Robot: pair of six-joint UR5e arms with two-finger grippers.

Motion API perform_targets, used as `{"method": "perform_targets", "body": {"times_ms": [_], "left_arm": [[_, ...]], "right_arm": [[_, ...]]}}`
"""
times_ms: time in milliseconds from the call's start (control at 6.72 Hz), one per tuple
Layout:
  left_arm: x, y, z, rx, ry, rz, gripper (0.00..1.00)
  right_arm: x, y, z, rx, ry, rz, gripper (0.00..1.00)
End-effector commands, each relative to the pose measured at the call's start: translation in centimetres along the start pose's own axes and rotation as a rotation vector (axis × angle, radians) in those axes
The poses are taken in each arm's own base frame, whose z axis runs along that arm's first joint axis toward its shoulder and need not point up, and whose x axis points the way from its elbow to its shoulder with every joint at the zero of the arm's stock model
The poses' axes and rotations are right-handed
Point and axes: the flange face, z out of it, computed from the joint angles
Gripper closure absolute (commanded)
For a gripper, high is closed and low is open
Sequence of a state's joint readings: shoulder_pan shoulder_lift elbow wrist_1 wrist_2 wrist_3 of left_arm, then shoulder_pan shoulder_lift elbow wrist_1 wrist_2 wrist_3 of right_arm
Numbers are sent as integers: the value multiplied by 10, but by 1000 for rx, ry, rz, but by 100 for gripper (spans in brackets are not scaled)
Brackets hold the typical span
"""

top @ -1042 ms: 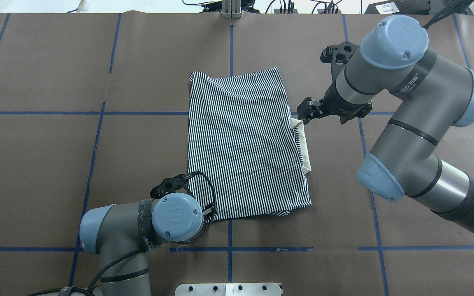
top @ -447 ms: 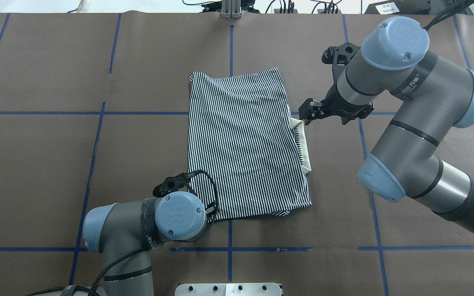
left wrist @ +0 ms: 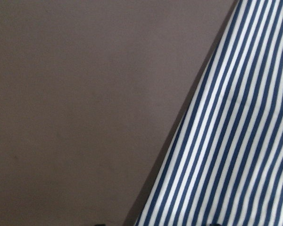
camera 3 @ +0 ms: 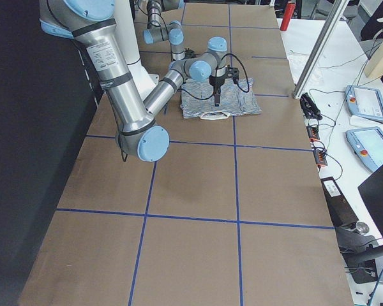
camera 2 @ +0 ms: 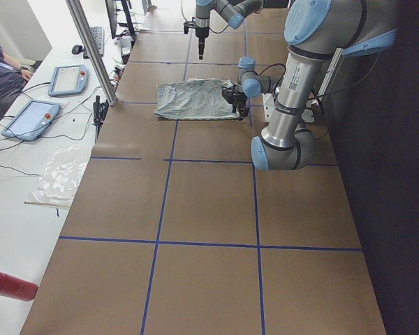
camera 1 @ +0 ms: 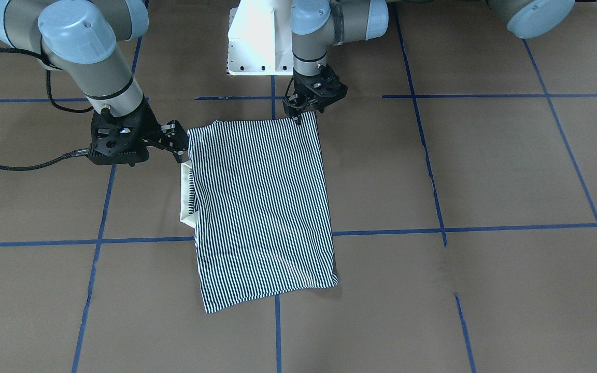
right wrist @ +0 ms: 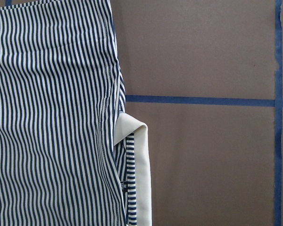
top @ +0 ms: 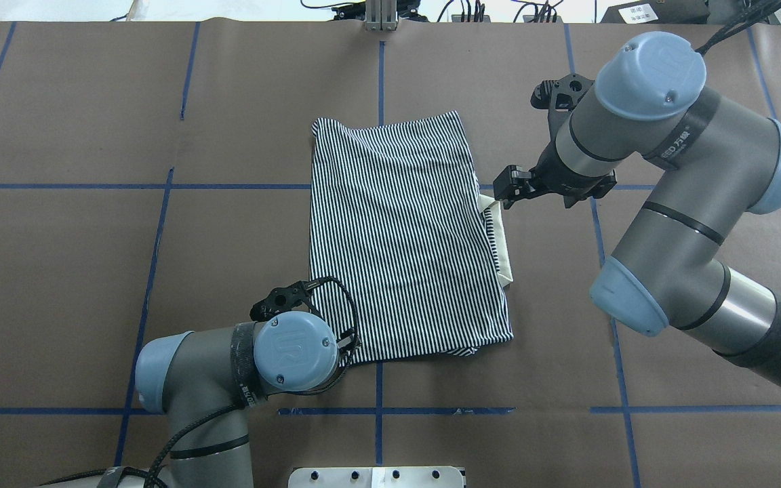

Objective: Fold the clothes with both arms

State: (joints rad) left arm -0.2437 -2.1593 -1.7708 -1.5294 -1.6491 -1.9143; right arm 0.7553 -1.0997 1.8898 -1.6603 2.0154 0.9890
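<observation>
Flat on the brown-paper table (top: 92, 271), the folded striped polo shirt (top: 404, 237) lies at the centre. Its long axis runs away from the robot, slightly tilted, and its stripes follow that axis. The cream collar (top: 507, 261) pokes out of the long edge on the robot's right.

Since a second ago the shirt has not moved. The left wrist has crept a little nearer the shirt's near corner, and the right gripper (camera 1: 179, 141) has barely shifted.

The left gripper (camera 1: 299, 111) points down at the near corner on the robot's left, at the cloth's edge; its fingers are apart, not yet pinching. The right gripper sits beside the collar's far end, fingers parted, holding nothing.
</observation>
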Motion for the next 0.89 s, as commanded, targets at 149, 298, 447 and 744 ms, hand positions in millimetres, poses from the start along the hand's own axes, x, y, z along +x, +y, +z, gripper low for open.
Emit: {"method": "perform_targets", "body": {"times_ms": [149,298,447,744], "left_arm": [[1,0,1,0,1,-5,62],[1,0,1,0,0,-6,79],[1,0,1,0,0,-5,98],[2,0,-6,-4,15,6,100]], "right_arm": [[1,1,1,-1,3,0,0],[0,1,1,-1,1,-2,0],[1,1,1,-1,3,0,0],[1,1,1,-1,1,-2,0]]}}
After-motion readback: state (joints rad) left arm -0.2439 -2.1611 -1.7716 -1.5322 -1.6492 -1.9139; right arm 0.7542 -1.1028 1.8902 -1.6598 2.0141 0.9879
